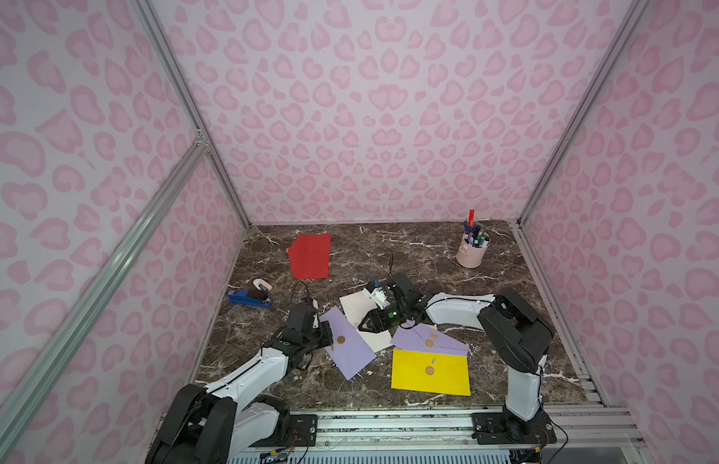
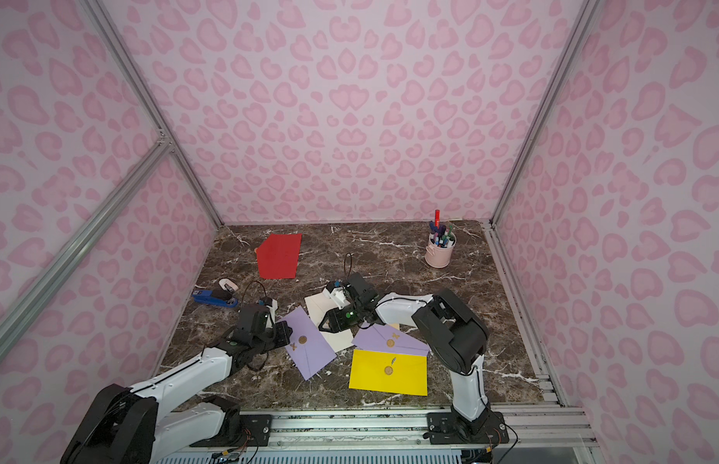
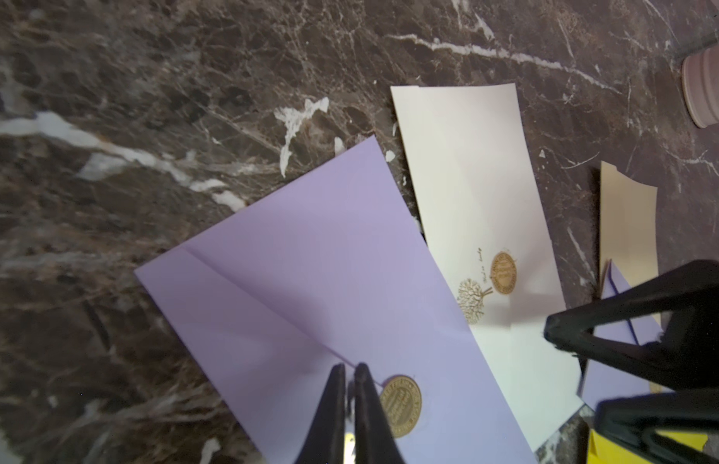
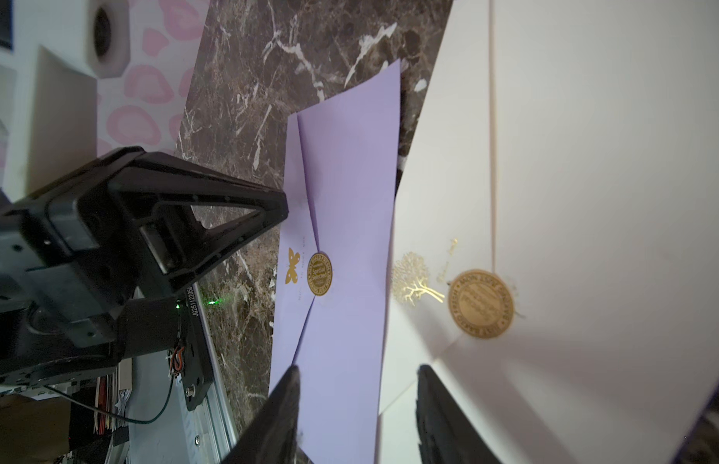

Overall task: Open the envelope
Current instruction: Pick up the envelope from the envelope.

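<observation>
Closed left claw (image 3: 349,367) partly covers the lilac envelope (image 3: 329,261).

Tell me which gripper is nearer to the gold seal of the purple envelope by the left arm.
Left. The left gripper is shut right beside the gold seal, on the purple envelope. The right gripper stands open farther away, where the white envelope begins.

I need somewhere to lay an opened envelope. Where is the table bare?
Bare marble lies between the red envelope and pen cup; a smaller patch lies left of the yellow envelope. Mid-table is crowded: lilac envelopes overlap a white envelope.
</observation>
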Tool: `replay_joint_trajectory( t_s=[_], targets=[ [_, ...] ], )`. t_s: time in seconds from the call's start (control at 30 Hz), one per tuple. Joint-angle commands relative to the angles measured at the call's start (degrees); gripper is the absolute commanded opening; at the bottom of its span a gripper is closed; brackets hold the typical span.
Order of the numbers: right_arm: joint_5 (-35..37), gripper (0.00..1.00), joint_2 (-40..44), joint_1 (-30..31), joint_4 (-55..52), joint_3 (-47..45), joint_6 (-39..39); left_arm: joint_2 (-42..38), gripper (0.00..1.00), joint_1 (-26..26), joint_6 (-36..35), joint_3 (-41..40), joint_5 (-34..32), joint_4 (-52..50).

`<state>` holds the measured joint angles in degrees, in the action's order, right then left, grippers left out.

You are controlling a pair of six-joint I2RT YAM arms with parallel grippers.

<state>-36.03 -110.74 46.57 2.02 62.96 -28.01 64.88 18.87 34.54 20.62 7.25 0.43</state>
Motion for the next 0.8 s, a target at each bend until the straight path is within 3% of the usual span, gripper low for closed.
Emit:
replay_joint_trajectory(
  t_s=[0.0, 0.27, 0.77],
  targets=[
    [1.2, 0.48, 0.4, 0.3, -1.1, -0.6, 0.5, -1.0, 0.10, 0.0, -1.0, 0.5, -1.6, -1.5],
    [2.2, 0.48, 1.3, 1.1, -0.9, -2.2, 0.1, -0.7, 0.15, -0.1, -1.2, -0.6, -3.3, -2.4],
    [2.7, 0.48, 2.3, 2.1, -1.0, -4.5, -0.3, 2.6, 0.16, -0.1, -1.1, -2.5, -3.2, -0.4]
  ],
)
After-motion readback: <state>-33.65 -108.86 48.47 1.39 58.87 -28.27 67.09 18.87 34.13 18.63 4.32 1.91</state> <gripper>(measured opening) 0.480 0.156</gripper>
